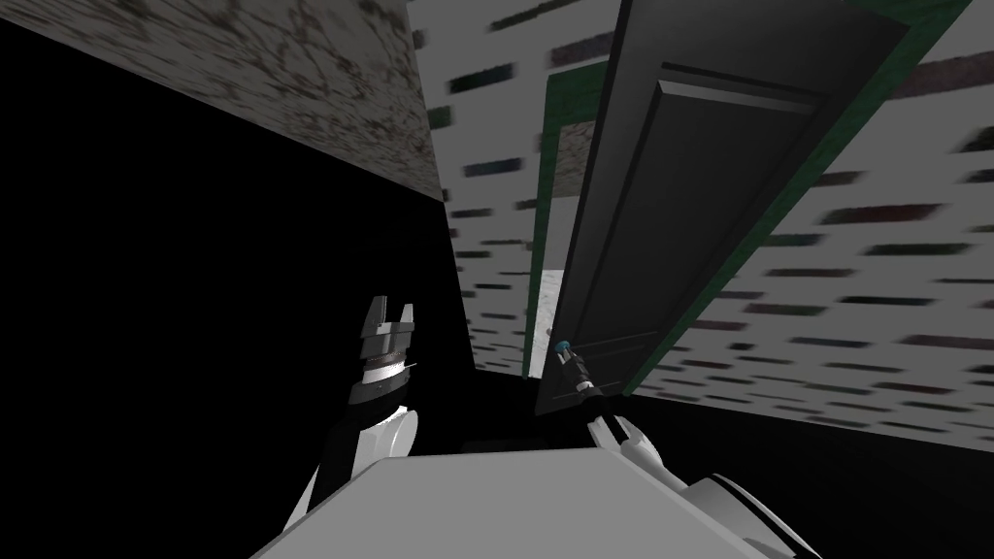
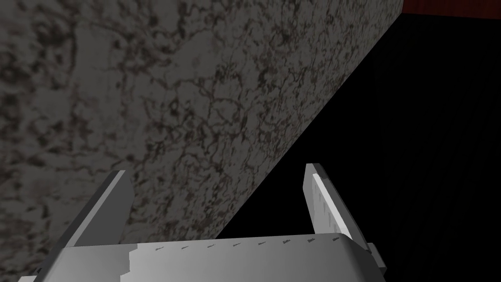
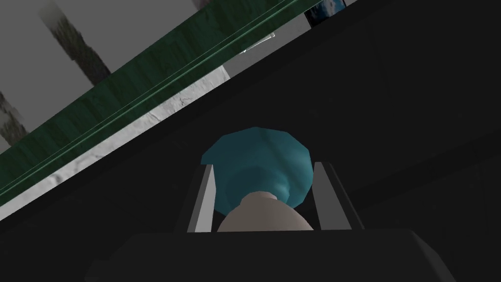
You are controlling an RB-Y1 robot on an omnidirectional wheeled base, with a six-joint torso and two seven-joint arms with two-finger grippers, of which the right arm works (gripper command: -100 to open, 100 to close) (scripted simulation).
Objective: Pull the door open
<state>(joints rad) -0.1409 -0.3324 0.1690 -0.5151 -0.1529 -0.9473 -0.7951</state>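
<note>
A dark grey panelled door (image 1: 679, 213) stands partly ajar in a green frame (image 1: 544, 194), with a lit strip of floor showing in the gap. Its teal knob (image 1: 562, 345) sits low on the door's free edge. My right gripper (image 1: 566, 355) reaches up to it. In the right wrist view the teal knob (image 3: 259, 166) sits between the two fingers (image 3: 203, 198), which press its sides, against the dark door face (image 3: 391, 122). My left gripper (image 1: 389, 317) hangs apart to the left, open with nothing in it; its fingers (image 2: 325, 203) stand before a mottled wall.
A mottled grey wall (image 1: 291, 87) runs on the left, with a black area (image 1: 175, 320) below it. A white wall with dark brick marks (image 1: 874, 272) flanks the door on the right. The green frame (image 3: 122, 107) lies close beside the knob.
</note>
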